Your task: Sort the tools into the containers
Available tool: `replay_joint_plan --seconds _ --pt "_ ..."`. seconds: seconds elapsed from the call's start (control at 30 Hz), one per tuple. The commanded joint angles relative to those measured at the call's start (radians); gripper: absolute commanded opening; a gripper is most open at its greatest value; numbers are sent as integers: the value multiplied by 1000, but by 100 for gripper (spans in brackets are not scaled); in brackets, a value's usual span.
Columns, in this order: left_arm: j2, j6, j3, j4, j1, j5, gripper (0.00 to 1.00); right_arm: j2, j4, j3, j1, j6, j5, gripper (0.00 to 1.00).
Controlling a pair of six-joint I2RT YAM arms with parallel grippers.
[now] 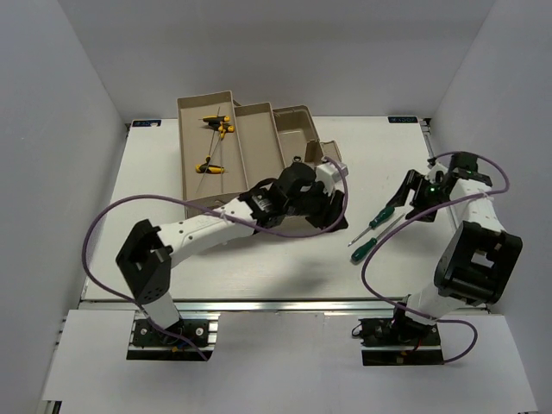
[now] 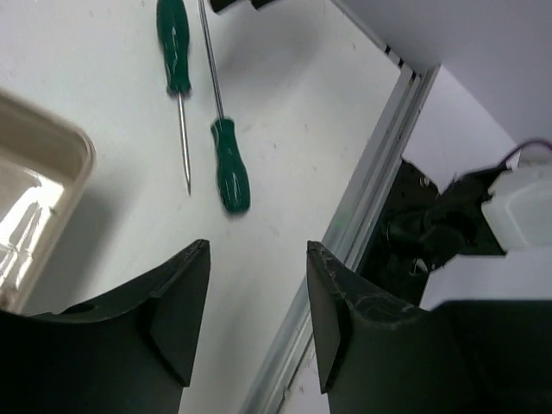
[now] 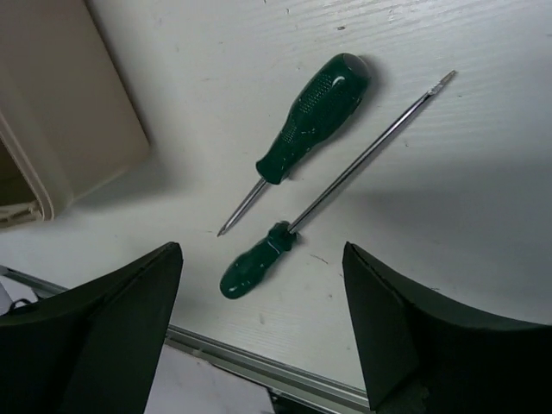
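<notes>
Two green-handled screwdrivers lie side by side on the white table: a thicker one point(image 1: 383, 216) and a thin long one point(image 1: 363, 247). Both also show in the right wrist view point(image 3: 315, 110) point(image 3: 257, 263) and in the left wrist view point(image 2: 174, 43) point(image 2: 231, 172). My right gripper point(image 1: 402, 195) point(image 3: 260, 252) is open above them and holds nothing. My left gripper point(image 1: 333, 216) point(image 2: 259, 259) is open and empty, just left of them. Several yellow-and-black screwdrivers lie in the left beige tray point(image 1: 185, 151). The wrench is out of view.
A second tray point(image 1: 259, 142) and the deeper toolbox base point(image 1: 297, 125) stand beside the left tray; my left arm covers their near ends. An aluminium rail point(image 1: 285, 304) runs along the table's front edge. Purple cables point(image 1: 95, 226) loop from both arms. White walls close three sides.
</notes>
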Motion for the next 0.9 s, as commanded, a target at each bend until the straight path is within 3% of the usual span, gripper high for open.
replay_joint_plan --seconds 0.0,0.17,0.4,0.8,0.87 --pt "-149 5 -90 33 -36 -65 59 48 44 31 75 170 84 81" --pt "-325 -40 -193 17 -55 -218 70 92 101 36 141 267 201 80" --pt "-467 -107 -276 -19 -78 -358 71 203 141 103 179 313 344 70" --pt "-502 -135 -257 -114 -85 -436 71 371 160 180 232 347 396 63" --pt "-504 -143 -257 -119 -85 -447 71 378 158 177 239 356 402 58"
